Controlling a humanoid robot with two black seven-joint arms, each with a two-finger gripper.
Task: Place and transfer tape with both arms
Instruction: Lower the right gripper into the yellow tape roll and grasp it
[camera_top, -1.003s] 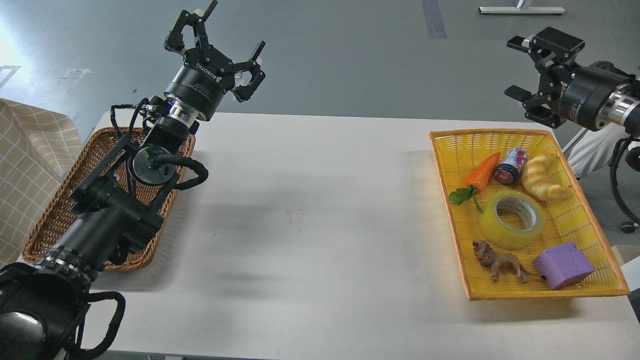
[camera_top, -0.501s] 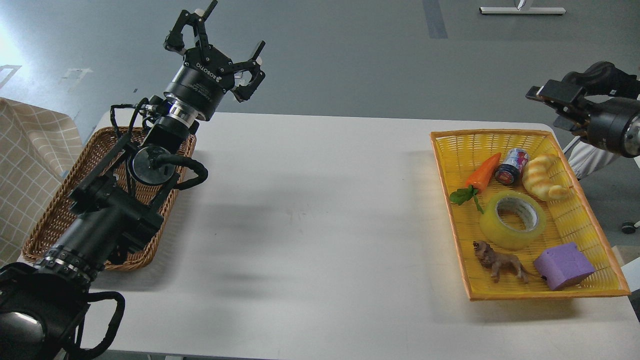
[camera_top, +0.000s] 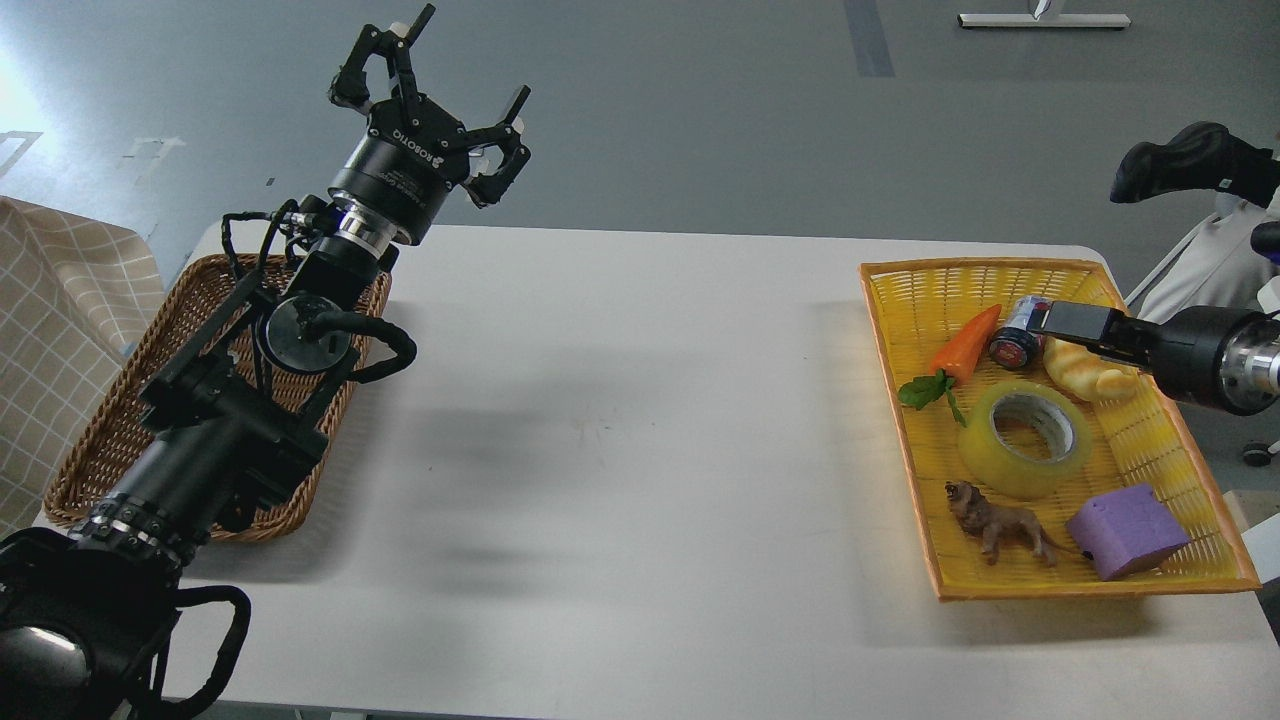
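Observation:
The tape (camera_top: 1003, 472), a wide yellow translucent roll with a grey-white core, lies flat in the yellow basket (camera_top: 884, 340) on the right of the white table. My right gripper (camera_top: 1072, 322) reaches in from the right, low over the basket's far half, just behind the tape and over the croissant toy. It is seen side-on and dark, so its fingers cannot be told apart. My left gripper (camera_top: 472, 55) is open and empty, raised above the table's far left edge, far from the tape.
The yellow basket also holds a carrot toy (camera_top: 962, 347), a small can (camera_top: 1012, 343), a croissant toy (camera_top: 1088, 378), a lion figure (camera_top: 995, 525) and a purple block (camera_top: 1125, 530). A brown wicker basket (camera_top: 105, 425) sits under my left arm. A checked cloth (camera_top: 50, 320) is at the far left.
My right gripper has come down and towards the front, from above the table's back right corner to low over the yellow basket. The left arm has not moved.

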